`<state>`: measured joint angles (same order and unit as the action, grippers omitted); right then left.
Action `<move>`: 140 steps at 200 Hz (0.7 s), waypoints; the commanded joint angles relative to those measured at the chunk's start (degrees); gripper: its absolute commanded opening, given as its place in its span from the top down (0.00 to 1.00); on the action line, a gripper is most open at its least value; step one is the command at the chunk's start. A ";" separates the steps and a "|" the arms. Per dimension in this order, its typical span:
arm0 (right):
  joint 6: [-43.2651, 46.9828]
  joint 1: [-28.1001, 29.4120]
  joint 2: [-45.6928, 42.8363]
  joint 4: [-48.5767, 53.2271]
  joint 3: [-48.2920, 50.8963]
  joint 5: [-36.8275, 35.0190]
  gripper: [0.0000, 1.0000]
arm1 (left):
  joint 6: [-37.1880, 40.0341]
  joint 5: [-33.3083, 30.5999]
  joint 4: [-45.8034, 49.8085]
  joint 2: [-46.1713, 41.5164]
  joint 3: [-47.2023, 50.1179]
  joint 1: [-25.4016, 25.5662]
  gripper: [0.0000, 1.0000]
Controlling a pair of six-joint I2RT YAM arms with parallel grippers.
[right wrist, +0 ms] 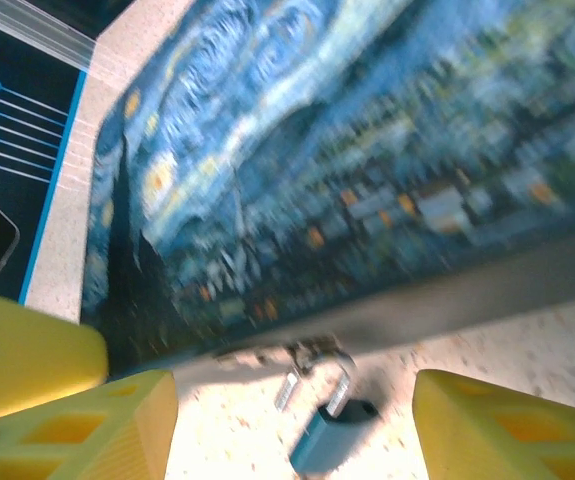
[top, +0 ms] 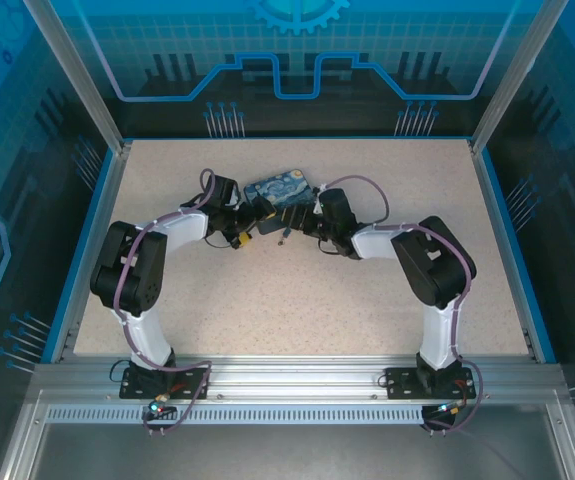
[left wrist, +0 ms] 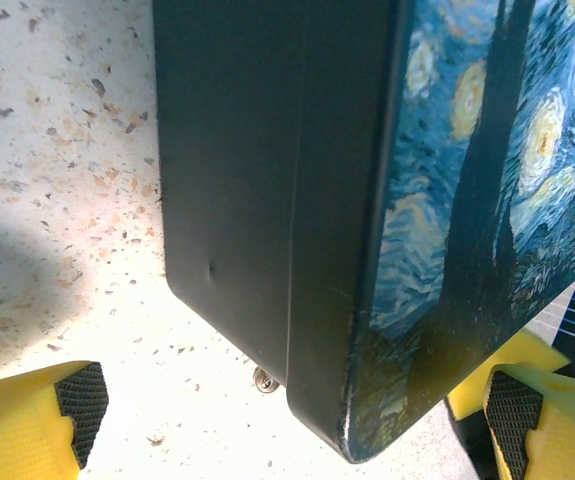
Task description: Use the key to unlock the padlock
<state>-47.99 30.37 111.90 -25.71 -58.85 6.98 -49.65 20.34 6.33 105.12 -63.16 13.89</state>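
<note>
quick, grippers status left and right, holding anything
left gripper: open, around the painted box corner, not gripping it
right gripper: open, empty, over the padlock

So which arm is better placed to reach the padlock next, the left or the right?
Right, probably. The right end effector, open, frames the padlock beside the painted box; the left end effector straddles the box's corner.
</note>
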 commanded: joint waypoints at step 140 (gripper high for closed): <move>0.98 9.14 1.72 25.07 -9.65 -15.54 0.41 | -1.77 -0.12 -2.18 0.37 1.37 -0.08 0.01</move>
<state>-46.30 38.74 111.35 -6.42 -66.41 -5.08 -50.96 20.25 4.34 105.12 -62.50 13.89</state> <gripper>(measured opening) 0.590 0.987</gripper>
